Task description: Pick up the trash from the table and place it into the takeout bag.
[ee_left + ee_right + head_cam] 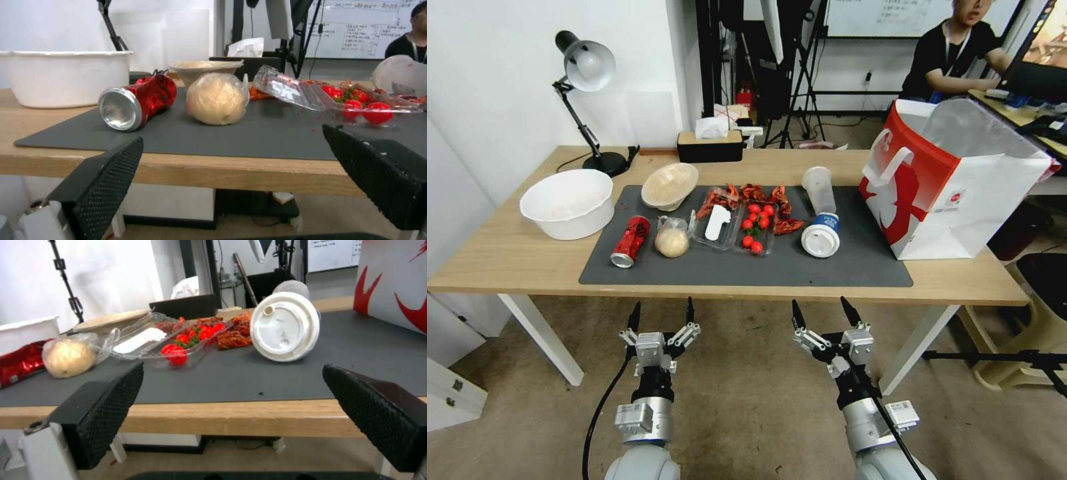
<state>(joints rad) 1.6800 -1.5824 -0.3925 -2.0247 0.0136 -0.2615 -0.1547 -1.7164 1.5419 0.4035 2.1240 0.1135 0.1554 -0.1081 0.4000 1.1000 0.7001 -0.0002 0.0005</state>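
On the dark grey mat [840, 263] of the light-wood table [500, 257] lies the trash: a crushed red can [630, 241] [135, 101], a clear bag with a beige bun [672, 239] [217, 98] [67, 356], a shallow beige bowl [669, 185], a clear plastic cup on its side and a blue-and-white cup on its side with a white lid [285, 326]. The red and white takeout bag [954, 180] stands upright at the table's right end. My left gripper [661, 315] and right gripper [824, 312] are open just in front of the table's front edge, empty.
A clear tray [740, 223] with cherry tomatoes and red shells lies mid-mat. A large white bowl [568, 202] sits at the left, a desk lamp [587, 80] and black tissue box [710, 145] at the back. White table legs [540, 337] stand near the arms.
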